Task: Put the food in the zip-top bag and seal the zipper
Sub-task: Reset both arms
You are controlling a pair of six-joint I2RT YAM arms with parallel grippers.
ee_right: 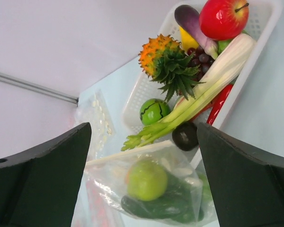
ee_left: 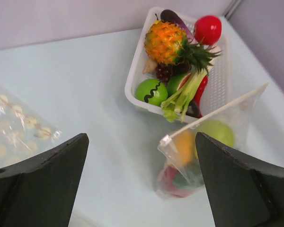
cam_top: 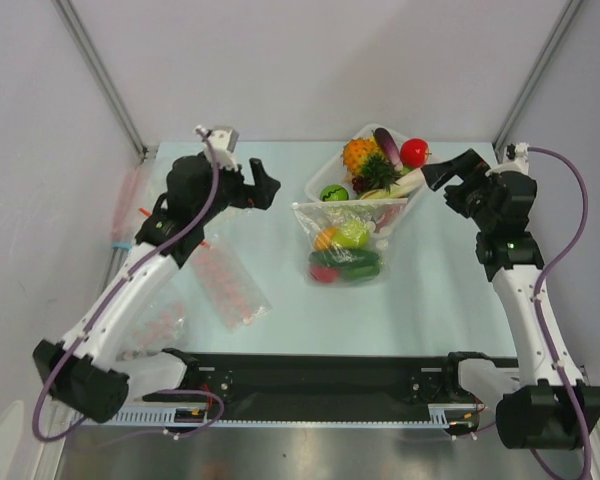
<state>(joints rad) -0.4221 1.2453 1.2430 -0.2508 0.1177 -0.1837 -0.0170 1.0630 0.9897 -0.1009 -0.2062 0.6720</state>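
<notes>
The clear zip-top bag (cam_top: 346, 243) lies at the table's middle, just in front of the white tray (cam_top: 317, 181). Inside it are a light green apple (ee_right: 147, 179), an orange piece (ee_left: 183, 145), a red piece (cam_top: 323, 272) and dark green pieces (cam_top: 360, 266). Its zipper (ee_left: 213, 114) runs along the top edge nearest the tray and looks pressed flat. More food stays in the tray: a pineapple (ee_left: 166, 42), a red apple (ee_right: 224, 18), a small watermelon (ee_left: 151, 91), celery (ee_right: 199, 102). My left gripper (cam_top: 268, 187) is open, left of the tray. My right gripper (cam_top: 438, 172) is open, right of the tray.
A flat packet with pink-red blobs (cam_top: 225, 285) and another like it (cam_top: 152, 332) lie at the left. A clear packet with white dots (ee_left: 14, 127) lies near the left gripper. A black rail (cam_top: 320, 375) spans the near edge. Grey walls enclose the back and sides.
</notes>
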